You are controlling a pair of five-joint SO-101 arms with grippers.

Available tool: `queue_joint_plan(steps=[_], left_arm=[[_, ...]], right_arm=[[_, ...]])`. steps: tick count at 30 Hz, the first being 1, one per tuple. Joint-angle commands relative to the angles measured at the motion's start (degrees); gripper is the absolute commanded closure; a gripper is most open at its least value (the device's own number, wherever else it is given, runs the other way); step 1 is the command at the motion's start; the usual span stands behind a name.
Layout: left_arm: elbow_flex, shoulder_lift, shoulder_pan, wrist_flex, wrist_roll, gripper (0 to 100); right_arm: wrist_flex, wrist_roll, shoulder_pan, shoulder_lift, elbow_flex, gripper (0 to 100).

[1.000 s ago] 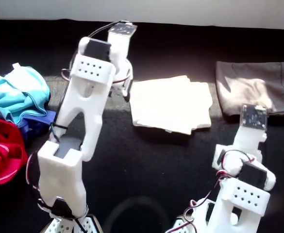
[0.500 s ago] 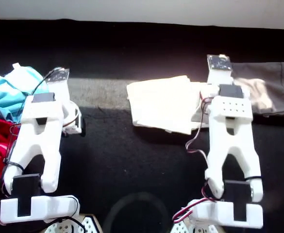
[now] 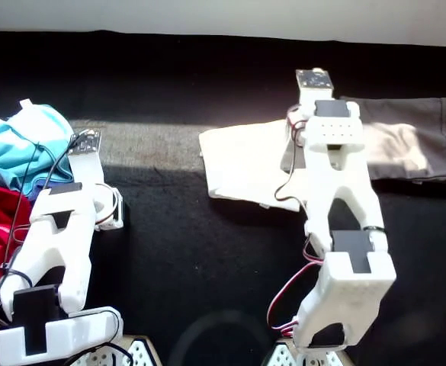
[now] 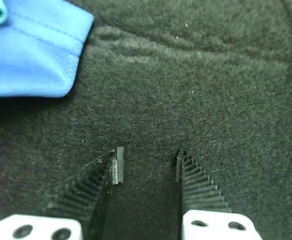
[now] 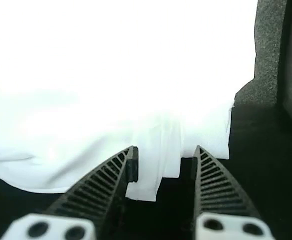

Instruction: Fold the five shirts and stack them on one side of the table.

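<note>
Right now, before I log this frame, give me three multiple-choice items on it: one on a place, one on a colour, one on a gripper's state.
1. Where does the grey shirt lie?
A. on the left pile
B. at the right, beside the white shirt
C. in a gripper

2. What colour is the cloth at the right gripper?
A. red
B. teal
C. white

3. How is the left gripper?
A. open over bare table
B. shut on a blue shirt
C. shut, empty

Answers: 1 B, the high view shows it flat, right of the white one. 2 C, a white edge sits between the open fingers. 3 A, a gap shows between its fingers, with nothing in it.
</note>
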Motion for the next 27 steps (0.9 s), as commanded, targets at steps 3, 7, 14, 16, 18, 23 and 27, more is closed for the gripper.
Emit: queue_joint_plan(steps=[3, 7, 14, 16, 18, 23, 27], left_arm=[[0.13, -0.48, -0.22, -2.02, -0.44, 82], [0.13, -0.48, -0.22, -2.02, -0.44, 82], [0.22, -0.4, -0.22, -2.11, -0.44, 82], [0.22, -0.4, -0.22, -2.11, -0.44, 82], [0.22, -0.4, -0.22, -2.11, -0.44, 82], [0.22, -0.4, -0.22, -2.11, -0.44, 82], [0.22, -0.4, -0.22, -2.11, -0.44, 82]], right_arm=[[0.31, -0.53, -1.01, 4.62, -5.67, 81.8], [-0.13, -0.53, -1.01, 6.99, -5.85, 81.8], [-0.22, -0.18, 0.13, 7.96, -5.85, 89.4], [-0.66, -0.18, 0.66, 7.96, -5.85, 95.2], [-0.92, -0.18, 1.36, 8.04, -5.85, 99.2], [-1.01, -0.09, 3.12, 7.78, -5.85, 99.1], [-0.4, 2.37, 4.88, 7.69, -8.92, 99.1]])
